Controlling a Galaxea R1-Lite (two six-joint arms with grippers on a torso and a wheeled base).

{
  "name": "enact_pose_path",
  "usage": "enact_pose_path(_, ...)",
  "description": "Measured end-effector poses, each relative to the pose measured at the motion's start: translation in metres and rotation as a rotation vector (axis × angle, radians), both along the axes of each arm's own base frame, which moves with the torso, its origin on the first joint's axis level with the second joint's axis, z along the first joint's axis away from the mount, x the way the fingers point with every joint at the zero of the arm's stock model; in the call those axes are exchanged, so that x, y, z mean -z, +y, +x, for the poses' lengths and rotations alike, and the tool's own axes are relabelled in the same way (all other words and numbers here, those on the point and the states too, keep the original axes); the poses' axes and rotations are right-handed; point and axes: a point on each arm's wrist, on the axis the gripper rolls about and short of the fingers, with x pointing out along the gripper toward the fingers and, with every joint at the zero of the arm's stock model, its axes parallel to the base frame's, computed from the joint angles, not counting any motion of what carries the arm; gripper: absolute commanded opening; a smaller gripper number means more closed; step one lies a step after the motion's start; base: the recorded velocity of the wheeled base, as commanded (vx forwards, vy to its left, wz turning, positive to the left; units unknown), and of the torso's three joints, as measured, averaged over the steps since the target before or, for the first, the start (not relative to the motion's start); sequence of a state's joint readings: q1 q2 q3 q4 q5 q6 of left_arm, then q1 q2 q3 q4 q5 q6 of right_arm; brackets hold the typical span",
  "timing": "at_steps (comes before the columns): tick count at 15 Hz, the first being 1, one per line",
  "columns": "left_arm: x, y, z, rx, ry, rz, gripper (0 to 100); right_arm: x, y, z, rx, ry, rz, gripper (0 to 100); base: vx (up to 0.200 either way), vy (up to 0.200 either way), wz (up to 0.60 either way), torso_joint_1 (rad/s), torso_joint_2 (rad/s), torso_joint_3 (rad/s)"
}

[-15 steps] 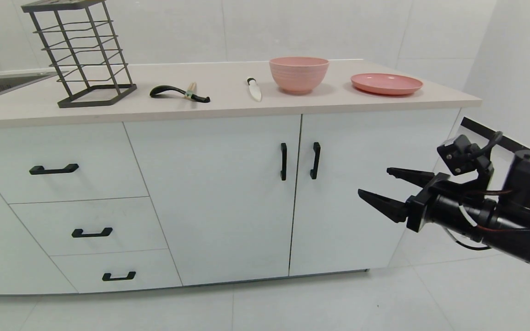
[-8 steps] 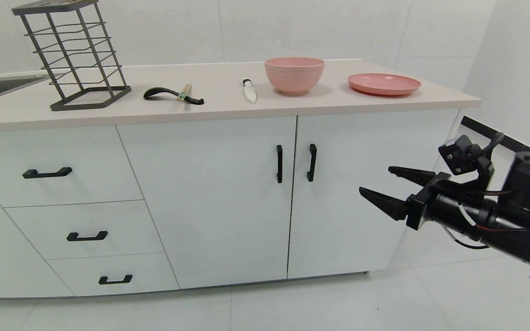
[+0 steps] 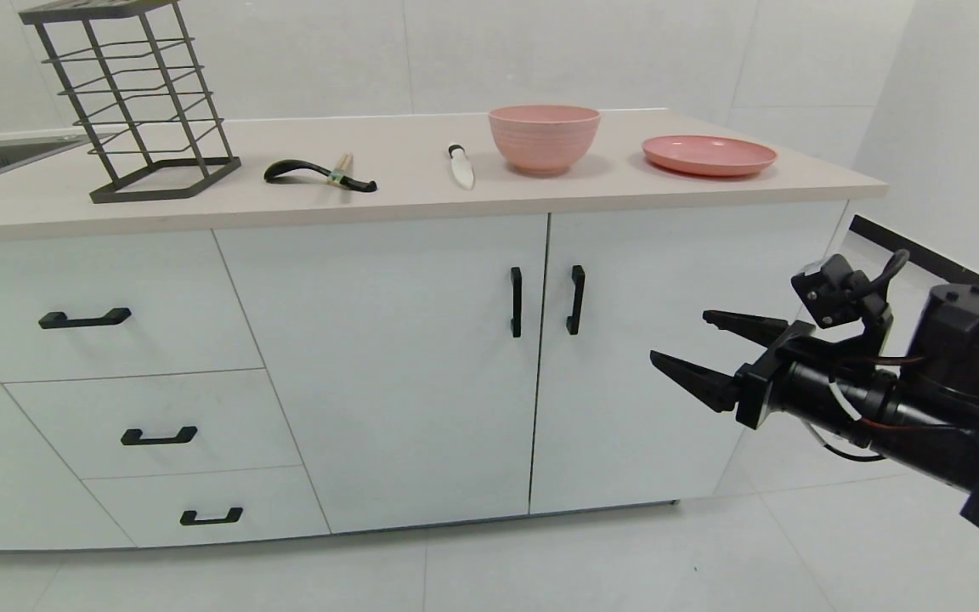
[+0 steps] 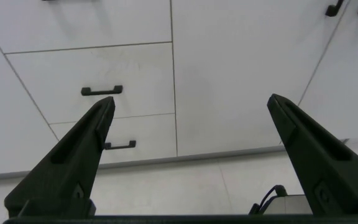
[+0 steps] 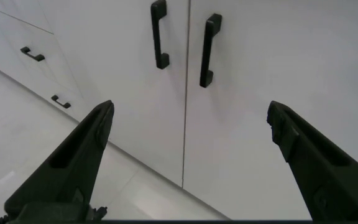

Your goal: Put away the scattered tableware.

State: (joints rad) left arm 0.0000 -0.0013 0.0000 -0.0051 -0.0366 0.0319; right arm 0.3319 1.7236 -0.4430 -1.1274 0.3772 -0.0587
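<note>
Lower right in the head view, the right gripper (image 3: 678, 337) points level at the cupboard doors (image 3: 421, 365), jaws wide and empty. The left gripper (image 4: 191, 102), also wide, faces the drawers (image 4: 104, 74).

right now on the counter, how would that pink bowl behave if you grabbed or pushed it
The pink bowl looks rigid and probably light, perhaps matte plastic. It stands upright on a base narrower than its rim, so a high push might tip it instead of sliding it.
</note>
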Motion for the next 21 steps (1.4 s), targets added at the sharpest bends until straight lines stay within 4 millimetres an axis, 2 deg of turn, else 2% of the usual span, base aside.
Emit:
enact_pose_path(4, -0.002, -0.002, 0.000, 0.098, -0.025, 0.058, 100, -0.001, 0.001, -0.005, -0.010, -0.003, 0.001, 100, 0.000, 0.000, 0.00, 0.000, 0.00, 0.000)
enact_pose_path(5, -0.009, -0.002, -0.001, 0.102, -0.080, 0.052, 100, -0.001, 0.000, -0.007, -0.009, -0.006, 0.001, 100, 0.000, 0.000, 0.00, 0.000, 0.00, 0.000)
enact_pose_path(8, -0.070, -0.003, -0.022, 0.122, -0.339, 0.048, 100, -0.003, -0.003, -0.013, -0.006, -0.009, 0.002, 100, 0.000, 0.000, 0.00, 0.000, 0.00, 0.000)
enact_pose_path(9, -0.084, -0.004, -0.026, 0.160, -0.362, 0.048, 100, -0.004, -0.002, -0.013, -0.007, -0.014, 0.004, 100, 0.000, 0.000, 0.00, 0.000, 0.00, 0.000)
enact_pose_path(10, -0.089, -0.005, -0.024, 0.243, -0.338, 0.049, 100, -0.006, -0.002, -0.014, -0.008, -0.024, 0.009, 100, 0.000, 0.000, 0.00, 0.000, 0.00, 0.000)
enact_pose_path(14, -0.086, -0.008, 0.005, 0.425, -0.127, -0.013, 100, -0.008, -0.003, -0.014, -0.009, -0.042, 0.015, 100, 0.000, 0.000, 0.00, 0.000, 0.00, 0.000)
enact_pose_path(17, -0.094, -0.010, 0.033, 0.516, -0.038, -0.034, 100, -0.016, 0.003, 0.002, -0.013, -0.083, 0.031, 100, 0.000, 0.000, 0.00, 0.000, 0.00, 0.000)
enact_pose_path(19, -0.104, -0.016, 0.059, 0.598, -0.021, -0.038, 100, -0.027, 0.014, 0.013, -0.035, -0.148, 0.057, 100, 0.000, 0.000, 0.00, 0.000, 0.00, 0.000)
enact_pose_path(21, -0.117, -0.024, 0.084, 0.657, -0.073, -0.033, 100, -0.029, 0.023, 0.016, -0.058, -0.163, 0.064, 100, 0.000, 0.000, 0.00, 0.000, 0.00, 0.000)
